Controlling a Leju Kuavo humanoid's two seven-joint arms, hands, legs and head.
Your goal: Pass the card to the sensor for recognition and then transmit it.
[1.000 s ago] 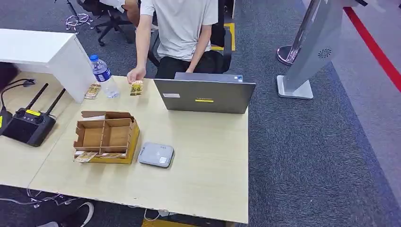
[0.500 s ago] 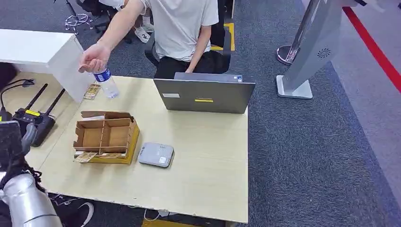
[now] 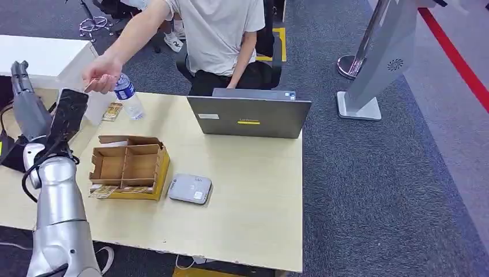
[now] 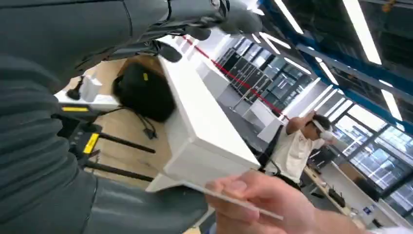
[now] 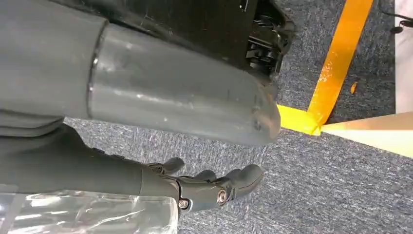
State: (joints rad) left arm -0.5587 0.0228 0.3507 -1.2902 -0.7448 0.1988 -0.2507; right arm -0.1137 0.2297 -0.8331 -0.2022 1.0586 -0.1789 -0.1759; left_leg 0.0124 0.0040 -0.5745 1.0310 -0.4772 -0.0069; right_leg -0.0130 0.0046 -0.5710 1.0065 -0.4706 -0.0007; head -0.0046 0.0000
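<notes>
A person's hand (image 3: 99, 78) holds out a thin pale card (image 3: 89, 86) just above and beside my raised left hand (image 3: 49, 112). In the left wrist view the card (image 4: 234, 199) shows edge-on in the person's fingers (image 4: 263, 200), between my thumb (image 4: 136, 209) and my spread dark fingers (image 4: 195, 17); my hand does not grip it. The grey sensor pad (image 3: 191, 188) lies flat on the table, to the right of the cardboard box (image 3: 130, 166). My right hand (image 5: 195, 146) hangs over the carpet, holding nothing.
A grey laptop (image 3: 249, 115) stands at the far table edge in front of the seated person (image 3: 219, 34). A water bottle (image 3: 127, 95) and a loose card (image 3: 112, 111) sit far left. Another card (image 3: 105, 191) lies by the box. A black controller (image 3: 14, 153) sits left.
My left arm has risen into view from the lower left. The person picked a card off the table near the laptop and swung it left to my raised hand.
</notes>
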